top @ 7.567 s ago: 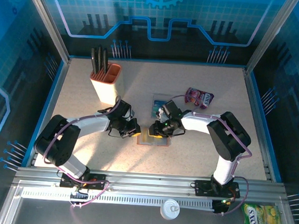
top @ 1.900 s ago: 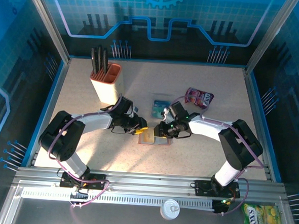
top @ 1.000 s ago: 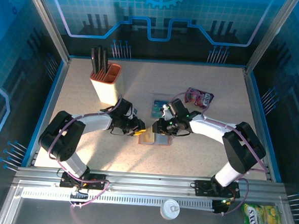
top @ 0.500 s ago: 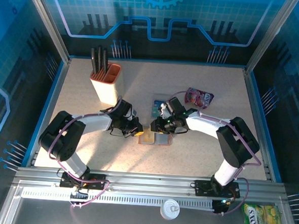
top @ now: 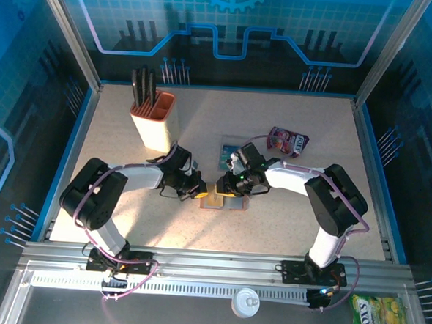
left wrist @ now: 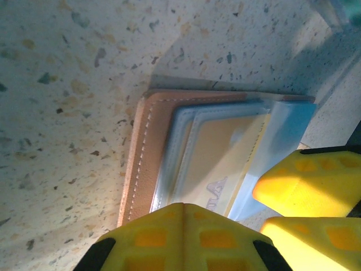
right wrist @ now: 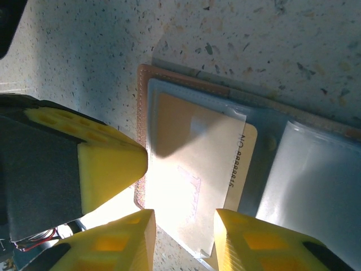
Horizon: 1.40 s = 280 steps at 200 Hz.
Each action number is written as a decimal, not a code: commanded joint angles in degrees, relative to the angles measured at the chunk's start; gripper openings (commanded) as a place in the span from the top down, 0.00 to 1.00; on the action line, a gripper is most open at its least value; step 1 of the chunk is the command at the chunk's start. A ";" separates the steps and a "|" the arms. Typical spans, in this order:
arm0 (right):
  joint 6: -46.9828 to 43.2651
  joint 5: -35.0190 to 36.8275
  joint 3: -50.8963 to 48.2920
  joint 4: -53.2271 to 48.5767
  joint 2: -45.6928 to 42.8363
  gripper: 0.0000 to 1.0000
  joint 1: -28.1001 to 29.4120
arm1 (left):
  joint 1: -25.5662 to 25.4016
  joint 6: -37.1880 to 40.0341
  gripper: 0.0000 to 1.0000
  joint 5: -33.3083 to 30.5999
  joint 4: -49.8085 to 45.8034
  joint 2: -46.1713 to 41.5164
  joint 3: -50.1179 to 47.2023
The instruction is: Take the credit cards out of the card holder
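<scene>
The card holder (top: pixel 215 203) lies open and flat on the bench (top: pixel 301 211), near its middle and between the two arms. Its outside is brown leather with a stitched border, and its inside has grey-blue pockets.

A yellow-tan credit card (right wrist: pixel 192 164) sits in the left pocket. The left and middle part of the card is under the pocket's cover. The right-hand strip is outside the cover, and a row of embossed digits can be read along one edge.

The left end effector (left wrist: pixel 181 217) has its two yellow fingers pressed together. Its tip is at the left edge of the card holder, just beside the card. I cannot tell whether something thin is pinched between the fingers.

The right end effector (right wrist: pixel 183 220) comes in from the other side, and its fingers stand apart with a clear gap. In the right wrist view the near corner of the yellow-tan card shows in this gap. I cannot tell whether the fingers touch the card. The tips of the two end effectors are very near each other above the card holder.

A small teal flat item (top: pixel 230 156) lies on the bench just beyond the card holder. I cannot say whether it is a card. A purple-pink snack pouch (top: pixel 288 141) lies further to the right, and an orange-and-cream knife block (top: pixel 151 121) stands at the far left, well apart.
</scene>
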 commanded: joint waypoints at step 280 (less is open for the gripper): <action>-1.32 1.85 1.40 -4.67 1.27 0.67 0.42 | -0.34 2.50 1.00 -0.35 -3.23 1.77 0.35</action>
